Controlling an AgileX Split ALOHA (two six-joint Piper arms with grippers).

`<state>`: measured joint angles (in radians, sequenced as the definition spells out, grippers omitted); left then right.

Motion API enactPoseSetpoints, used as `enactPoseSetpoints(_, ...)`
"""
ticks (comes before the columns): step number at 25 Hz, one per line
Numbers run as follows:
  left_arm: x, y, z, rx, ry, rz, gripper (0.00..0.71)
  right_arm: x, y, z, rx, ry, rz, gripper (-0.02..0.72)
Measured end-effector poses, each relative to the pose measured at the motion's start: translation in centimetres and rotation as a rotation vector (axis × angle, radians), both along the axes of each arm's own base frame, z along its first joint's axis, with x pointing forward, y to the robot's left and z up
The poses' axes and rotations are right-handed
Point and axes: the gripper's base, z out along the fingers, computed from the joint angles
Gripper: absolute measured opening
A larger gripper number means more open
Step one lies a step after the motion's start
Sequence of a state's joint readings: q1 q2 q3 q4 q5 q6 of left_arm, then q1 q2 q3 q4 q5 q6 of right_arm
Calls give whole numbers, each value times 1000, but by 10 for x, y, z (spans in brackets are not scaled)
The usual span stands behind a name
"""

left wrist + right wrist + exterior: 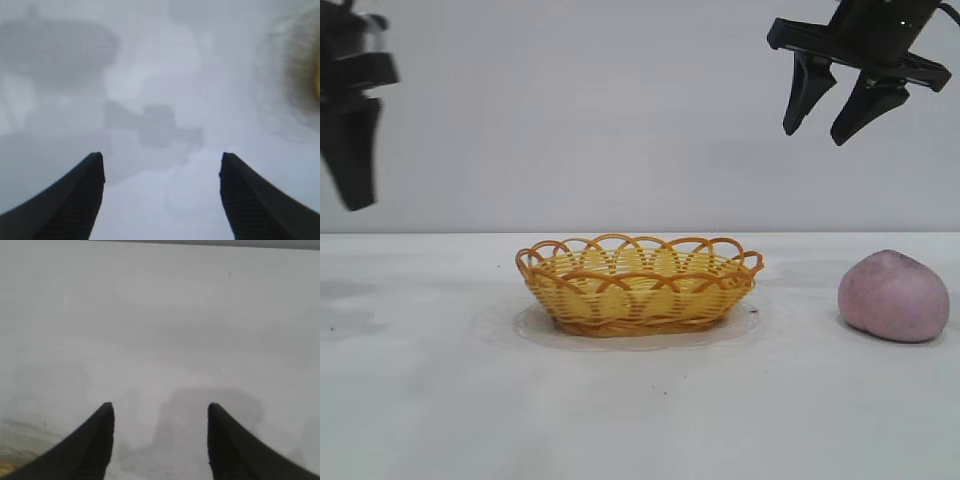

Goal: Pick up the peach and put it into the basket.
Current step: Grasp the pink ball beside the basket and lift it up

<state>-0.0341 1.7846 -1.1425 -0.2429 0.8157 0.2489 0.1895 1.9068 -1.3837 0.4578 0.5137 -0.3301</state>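
Observation:
The pink-purple peach [893,296] lies on the white table at the right. The yellow-orange wicker basket [638,283] stands in the middle of the table and holds nothing. My right gripper [815,132] hangs high above the table, up and a little left of the peach, open and empty; in the right wrist view [160,407] it shows only bare table between its fingers. My left gripper [355,200] hangs low at the far left edge, open and empty in the left wrist view [162,157]. The peach is out of both wrist views.
The white table [640,420] stretches in front of a plain grey wall. A blurred yellow edge of the basket shows at the side of the left wrist view [316,75].

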Motion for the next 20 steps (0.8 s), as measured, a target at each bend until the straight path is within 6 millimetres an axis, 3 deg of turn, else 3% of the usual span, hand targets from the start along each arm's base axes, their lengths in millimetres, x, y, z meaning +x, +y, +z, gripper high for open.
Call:
enactPoseSetpoints(6, -9, 34, -3, 133, 102, 43, 434, 0, 0, 0, 0, 0, 0, 382)
enactPoseSetpoints(11, -26, 35, -4, 145, 160, 62, 434, 0, 0, 0, 0, 0, 1, 382)
enactPoseSetpoints(20, -105, 31, 19, 130, 88, 82, 434, 0, 0, 0, -6, -3, 8, 382)
